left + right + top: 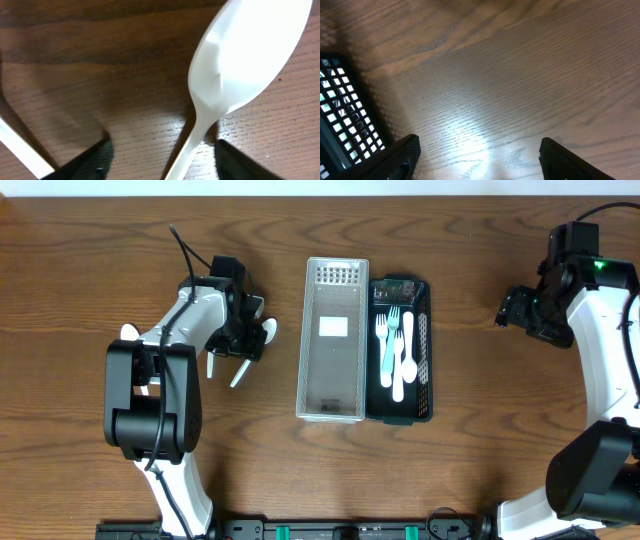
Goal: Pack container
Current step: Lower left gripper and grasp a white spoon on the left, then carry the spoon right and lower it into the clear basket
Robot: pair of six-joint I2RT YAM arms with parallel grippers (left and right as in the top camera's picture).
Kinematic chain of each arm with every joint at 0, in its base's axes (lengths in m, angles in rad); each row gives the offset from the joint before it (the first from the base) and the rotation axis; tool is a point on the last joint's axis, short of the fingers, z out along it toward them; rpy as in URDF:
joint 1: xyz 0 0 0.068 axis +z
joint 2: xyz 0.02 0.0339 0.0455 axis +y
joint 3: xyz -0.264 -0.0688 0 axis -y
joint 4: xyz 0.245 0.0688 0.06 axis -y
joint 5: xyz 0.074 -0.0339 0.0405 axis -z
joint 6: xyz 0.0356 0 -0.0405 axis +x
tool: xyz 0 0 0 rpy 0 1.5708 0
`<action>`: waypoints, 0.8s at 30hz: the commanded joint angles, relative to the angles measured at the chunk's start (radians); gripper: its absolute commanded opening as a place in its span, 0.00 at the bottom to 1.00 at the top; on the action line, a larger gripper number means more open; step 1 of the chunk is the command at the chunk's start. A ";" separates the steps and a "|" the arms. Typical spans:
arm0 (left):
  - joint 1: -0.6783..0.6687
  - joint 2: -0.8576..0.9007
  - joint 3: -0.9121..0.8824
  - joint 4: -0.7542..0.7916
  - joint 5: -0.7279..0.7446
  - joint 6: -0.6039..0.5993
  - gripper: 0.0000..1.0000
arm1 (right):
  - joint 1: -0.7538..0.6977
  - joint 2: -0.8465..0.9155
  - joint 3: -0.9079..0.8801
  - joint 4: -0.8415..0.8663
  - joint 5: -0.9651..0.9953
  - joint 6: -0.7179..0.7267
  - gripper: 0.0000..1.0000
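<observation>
Wood table, overhead: clear container sits centre, long side touching a black basket on its right. Basket holds forks, white + teal, plus another white piece, all lying lengthwise. Left gripper is down at the table left of the container, over a white spoon that lies near the container w/o touching it. One more white utensil lies on the wood just beside that gripper. Right gripper is well apart from the basket, far right.

Left wrist: spoon bowl fills upper right, handle runs down betw the two fingers. Fingers spread, not closed on the handle; handle sits nearer the right-hand one. Can't tell if that one touches it. Another white handle crosses the lower left corner.

Right wrist: bare wood, basket corner at left edge. Fingers wide apart, nothing betw them.
</observation>
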 commanded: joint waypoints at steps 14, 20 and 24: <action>-0.002 0.029 0.012 -0.008 0.010 0.004 0.14 | -0.003 0.001 0.001 0.002 0.013 -0.012 0.79; -0.002 0.027 0.012 -0.016 0.010 -0.005 0.09 | -0.003 0.001 0.001 0.002 0.013 -0.012 0.80; -0.010 -0.009 0.028 -0.053 0.002 -0.031 0.06 | -0.003 0.001 0.001 0.002 0.013 -0.012 0.80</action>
